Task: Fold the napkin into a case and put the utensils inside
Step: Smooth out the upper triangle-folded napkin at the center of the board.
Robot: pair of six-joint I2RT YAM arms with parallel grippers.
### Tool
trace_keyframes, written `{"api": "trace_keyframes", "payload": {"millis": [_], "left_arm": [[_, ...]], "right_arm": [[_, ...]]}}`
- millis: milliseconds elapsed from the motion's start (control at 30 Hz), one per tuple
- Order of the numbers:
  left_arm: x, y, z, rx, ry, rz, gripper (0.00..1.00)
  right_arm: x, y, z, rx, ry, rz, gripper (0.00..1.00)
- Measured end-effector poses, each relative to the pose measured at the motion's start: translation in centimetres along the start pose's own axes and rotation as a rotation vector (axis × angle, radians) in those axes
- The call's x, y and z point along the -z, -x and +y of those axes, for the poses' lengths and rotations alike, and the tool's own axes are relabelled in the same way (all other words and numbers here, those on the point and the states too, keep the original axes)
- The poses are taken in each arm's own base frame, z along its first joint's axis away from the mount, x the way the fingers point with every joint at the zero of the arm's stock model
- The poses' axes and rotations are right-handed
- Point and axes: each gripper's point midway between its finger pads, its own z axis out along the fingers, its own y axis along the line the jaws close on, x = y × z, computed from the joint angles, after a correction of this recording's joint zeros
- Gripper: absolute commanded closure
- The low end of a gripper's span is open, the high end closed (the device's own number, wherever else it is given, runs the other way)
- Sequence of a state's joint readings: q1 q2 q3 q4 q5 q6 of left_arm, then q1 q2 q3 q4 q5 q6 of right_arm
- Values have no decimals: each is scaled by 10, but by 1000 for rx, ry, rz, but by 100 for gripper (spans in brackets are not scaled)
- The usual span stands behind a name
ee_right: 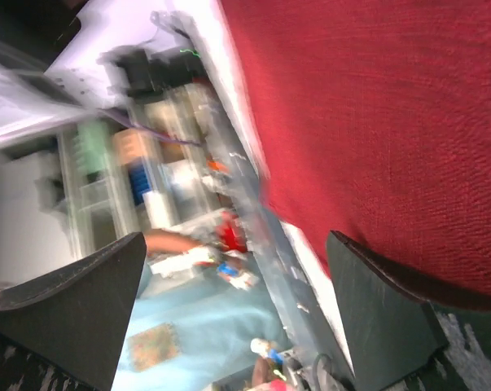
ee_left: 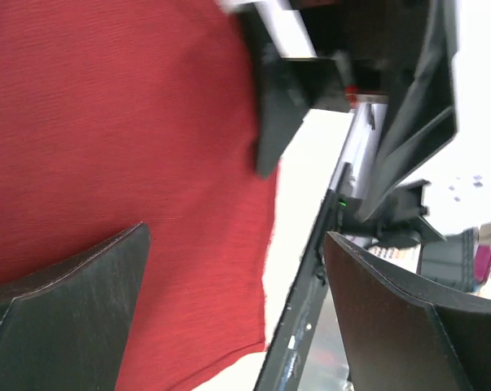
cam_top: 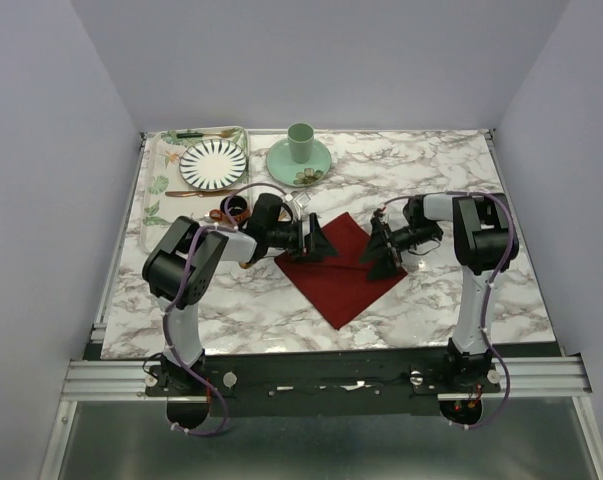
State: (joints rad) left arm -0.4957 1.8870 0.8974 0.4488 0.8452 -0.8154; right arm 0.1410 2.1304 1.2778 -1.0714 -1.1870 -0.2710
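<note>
A dark red napkin (cam_top: 341,285) lies flat as a diamond at the center of the marble table (cam_top: 251,310). The left gripper (cam_top: 319,243) sits over its 11 o'clock edge and the right gripper (cam_top: 383,255) over its 2 o'clock edge, both with jaws spread wide.

Pale lavender walls (cam_top: 311,60) rise behind and to either side of the left gripper (cam_top: 321,244) and right gripper (cam_top: 380,252). Beneath them is a grey-veined marble table (cam_top: 441,170). Nearer than them run a metal rail (cam_top: 111,378) and grey floor (cam_top: 311,450). The light is even.
</note>
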Motion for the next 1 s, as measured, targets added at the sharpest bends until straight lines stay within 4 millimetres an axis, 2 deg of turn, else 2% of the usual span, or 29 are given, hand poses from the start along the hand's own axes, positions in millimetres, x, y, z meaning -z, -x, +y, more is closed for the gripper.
{"api": "trace_keyframes", "payload": {"millis": [100, 233, 500, 600, 767, 867, 1000], "left_arm": [[0, -1, 24, 65, 25, -1, 1], [2, 4, 26, 75, 12, -13, 1], [3, 5, 28, 74, 12, -18, 1], [3, 5, 28, 71, 12, -19, 1], [4, 5, 26, 62, 7, -20, 1], [5, 3, 22, 31, 6, -14, 1], [9, 2, 1, -27, -10, -7, 1]], "right_arm": [[10, 7, -5, -41, 72, -50, 0], [20, 11, -9, -40, 98, -95, 0], [21, 11, -13, -27, 71, -94, 0], [22, 6, -24, 7, -32, -75, 0], [26, 0, -28, 13, -100, -67, 0], [29, -3, -24, 29, -122, -65, 0], [33, -1, -7, 72, -123, -81, 0]]}}
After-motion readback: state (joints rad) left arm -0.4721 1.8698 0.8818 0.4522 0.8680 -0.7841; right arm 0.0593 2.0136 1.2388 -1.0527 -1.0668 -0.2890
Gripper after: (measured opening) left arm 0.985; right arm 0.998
